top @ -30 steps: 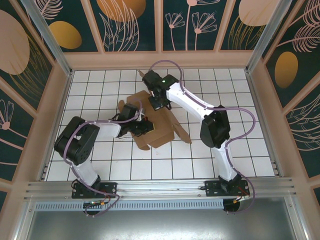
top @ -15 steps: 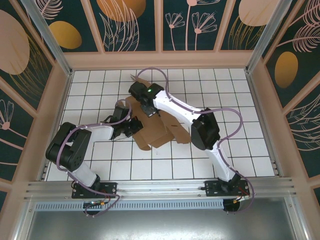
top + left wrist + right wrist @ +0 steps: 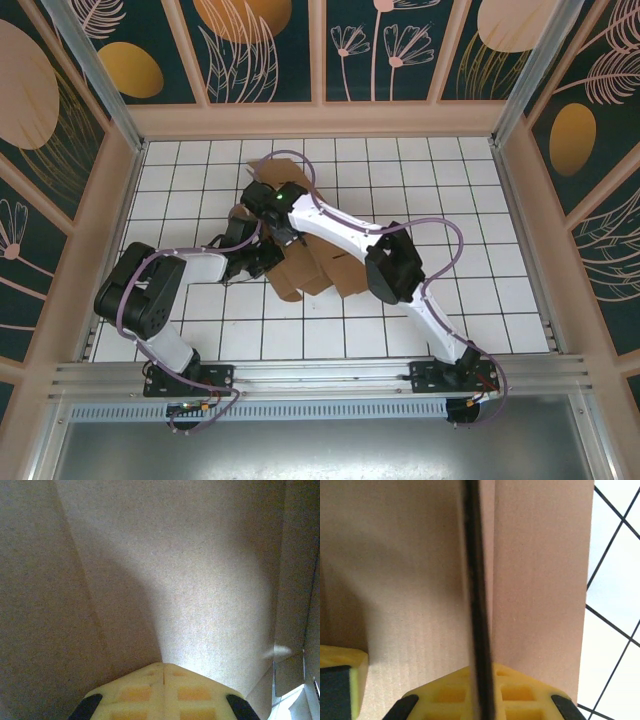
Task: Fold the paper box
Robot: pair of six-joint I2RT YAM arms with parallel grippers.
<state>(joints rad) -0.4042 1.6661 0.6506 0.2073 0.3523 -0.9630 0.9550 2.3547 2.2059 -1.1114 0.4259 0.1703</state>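
The paper box (image 3: 312, 272) lies on the white tiled desk (image 3: 470, 200), a little left of the middle of the top view. It is not flat: some panels stand up, and one flap spreads out to the lower right. As far as we can judge, its long axis goes from the upper left to the lower right of that frame.

Both hands are at the left side and middle of the box. The right arm lies across the cardboard from the right side, and the right hand (image 3: 284, 226) is at a raised flap there. In the right wrist view the thin dark edge of a panel passes straight between the yellow fingers (image 3: 520, 692). So this hand is clamped on a flap of the box, with more cardboard above it in the frame and the tiles at the right border.

The left hand (image 3: 262, 260) is at the left side of the box, just beside its wall and lower in the frame than the right hand. In the left wrist view its two yellow pads (image 3: 135, 692) are pressed together with nothing between them. The brown cardboard is directly in front of the tips; whether they touch it we cannot tell.

We judge that the next move depends on the right hand, because it has the flap and much of the box lies toward the lower right of it. The left hand seems placed to support the wall from the other side.
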